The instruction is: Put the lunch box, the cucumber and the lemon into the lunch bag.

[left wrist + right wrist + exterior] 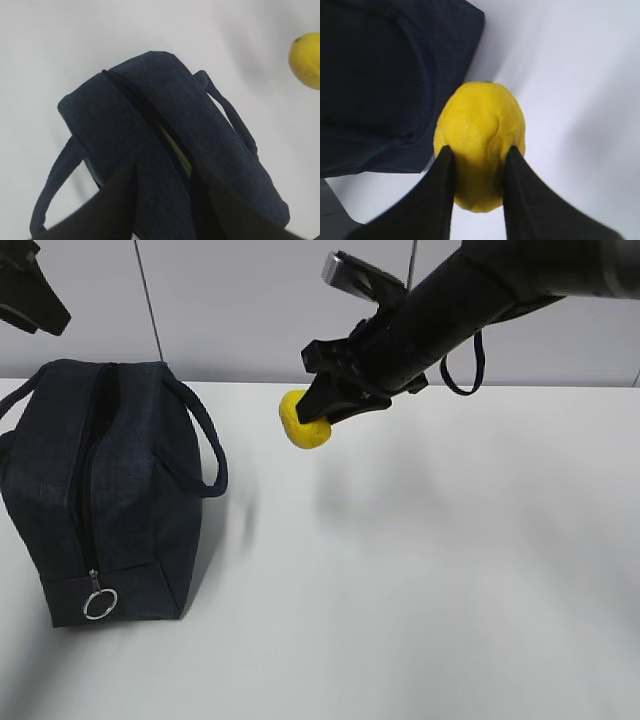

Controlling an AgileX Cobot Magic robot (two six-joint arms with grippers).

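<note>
The dark navy lunch bag (110, 500) stands at the table's left, its top zipper parted to a narrow slit. A pale green sliver (183, 156) shows inside the slit; I cannot tell what it is. The lunch box and the cucumber are out of view. My right gripper (316, 416) is shut on the yellow lemon (300, 430), holding it in the air to the right of the bag. In the right wrist view both fingers press the lemon (480, 120). My left gripper (165, 170) hovers above the bag (165, 100), open, holding nothing.
The bag's metal ring pull (100, 603) hangs at its near end, and one loop handle (210, 455) droops toward the lemon side. White tabletop (430, 570) stretches right of the bag, with a grey wall behind it.
</note>
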